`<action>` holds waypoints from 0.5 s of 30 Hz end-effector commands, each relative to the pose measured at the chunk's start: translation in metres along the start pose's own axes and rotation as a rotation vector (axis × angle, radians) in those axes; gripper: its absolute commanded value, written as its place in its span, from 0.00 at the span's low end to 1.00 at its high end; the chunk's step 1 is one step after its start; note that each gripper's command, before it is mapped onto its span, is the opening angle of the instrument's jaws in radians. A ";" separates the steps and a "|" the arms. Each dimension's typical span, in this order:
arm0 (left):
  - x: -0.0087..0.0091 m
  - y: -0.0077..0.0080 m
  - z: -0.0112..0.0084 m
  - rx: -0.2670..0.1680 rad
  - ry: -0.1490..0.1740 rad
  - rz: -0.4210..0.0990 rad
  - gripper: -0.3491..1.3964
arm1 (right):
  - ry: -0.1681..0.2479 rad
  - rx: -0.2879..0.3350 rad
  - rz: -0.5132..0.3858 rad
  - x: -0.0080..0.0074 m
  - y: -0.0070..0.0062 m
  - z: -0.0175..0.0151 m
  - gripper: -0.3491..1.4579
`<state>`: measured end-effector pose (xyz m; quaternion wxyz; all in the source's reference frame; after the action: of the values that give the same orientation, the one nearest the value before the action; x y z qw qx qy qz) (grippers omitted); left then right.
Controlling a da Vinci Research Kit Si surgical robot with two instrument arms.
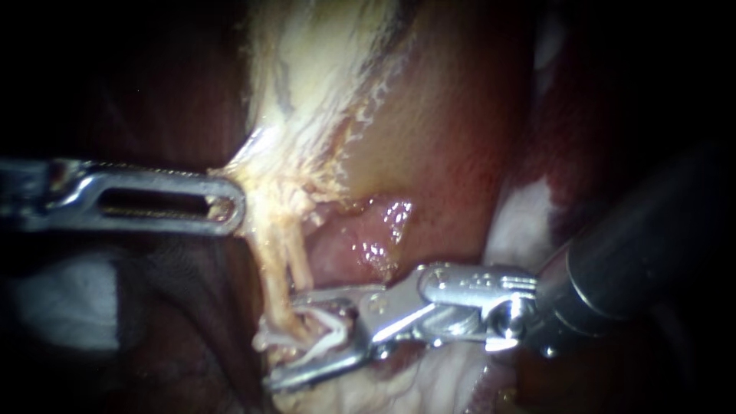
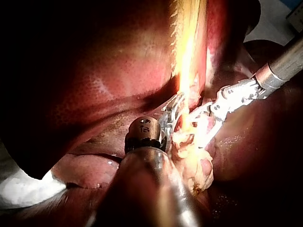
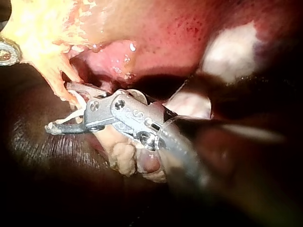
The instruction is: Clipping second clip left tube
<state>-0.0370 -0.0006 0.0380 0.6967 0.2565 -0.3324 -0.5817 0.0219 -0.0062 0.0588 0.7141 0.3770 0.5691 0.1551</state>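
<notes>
The left tube (image 1: 280, 261) is a pale stringy strand running down from the whitish tissue (image 1: 314, 100). My right instrument (image 1: 285, 340) comes in from the right. Its jaws stand apart, one on each side of the tube's lower end. They hold a white clip (image 1: 326, 337) that lies around the tube. The right wrist view shows the same jaws (image 3: 60, 108) with the clip (image 3: 71, 115) between them. My left instrument (image 1: 234, 205), with a slotted jaw, is shut on the edge of the whitish tissue where the tube starts. It shows again in the left wrist view (image 2: 175, 111).
Red-brown liver (image 1: 452, 138) rises behind the tube, with a wet pink fold (image 1: 368, 238) just right of it. Lumpy pale tissue (image 3: 125, 158) lies under my right instrument's jaws. White gauze (image 1: 77, 299) shows low on the left.
</notes>
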 end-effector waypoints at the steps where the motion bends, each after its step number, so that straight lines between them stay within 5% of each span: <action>1: 0.0000 0.0000 0.0000 0.001 0.000 0.000 0.00 | 0.000 -0.003 -0.001 -0.0002 0.0002 0.0004 0.52; 11: 0.0001 0.0000 0.0001 0.000 -0.001 0.000 0.00 | -0.007 -0.017 0.009 -0.0016 0.0015 0.0028 0.49; 15: 0.0002 0.0000 0.0001 -0.001 -0.001 0.000 0.00 | -0.010 -0.012 0.011 -0.0015 0.0015 0.0023 0.40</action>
<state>-0.0371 -0.0007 0.0381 0.6967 0.2563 -0.3326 -0.5816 0.0239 -0.0071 0.0612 0.7188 0.3754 0.5621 0.1625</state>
